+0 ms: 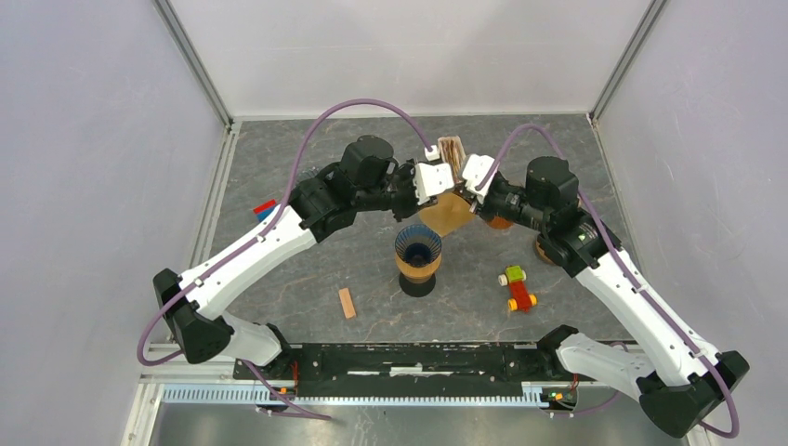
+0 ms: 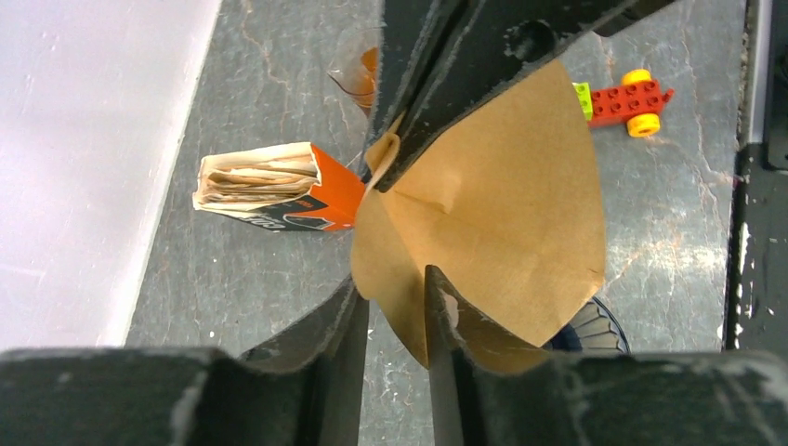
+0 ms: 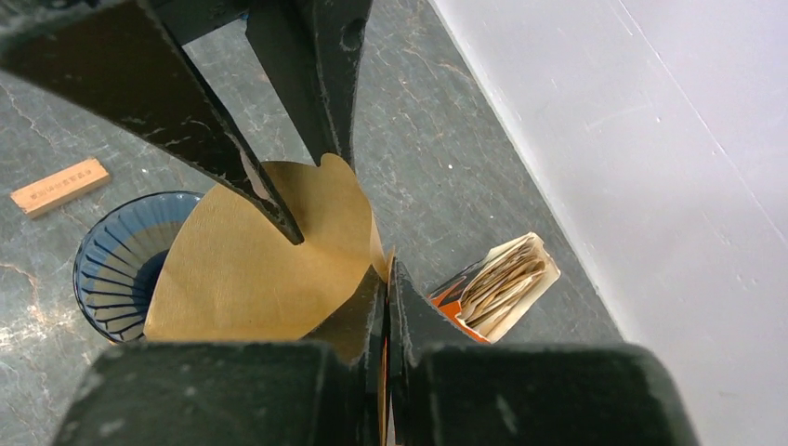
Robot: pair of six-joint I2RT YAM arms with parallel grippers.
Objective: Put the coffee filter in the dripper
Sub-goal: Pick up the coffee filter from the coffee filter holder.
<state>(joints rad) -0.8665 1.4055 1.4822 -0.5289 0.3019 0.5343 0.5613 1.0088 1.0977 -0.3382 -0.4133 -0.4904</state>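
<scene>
1. The dripper (image 1: 418, 249) stands on the table (image 1: 269, 158), below both pincers and a little nearer.
2. The left pincer (image 2: 395, 283) is parted narrowly, and an edge of the brown coffee filter (image 2: 492, 204) sits in the gap.
3. The right pincer (image 3: 388, 271) is pinched tight on the filter's opposite edge, so the filter hangs in the air between the two.
4. Beyond the pincers lies an orange filter pack (image 2: 269, 190).

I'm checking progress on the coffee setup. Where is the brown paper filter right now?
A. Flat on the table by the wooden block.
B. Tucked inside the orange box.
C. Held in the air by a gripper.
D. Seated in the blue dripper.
C: the right gripper is shut on the edge of the filter, holding it up in the air, and the blue dripper beneath shows no paper in it.
</scene>
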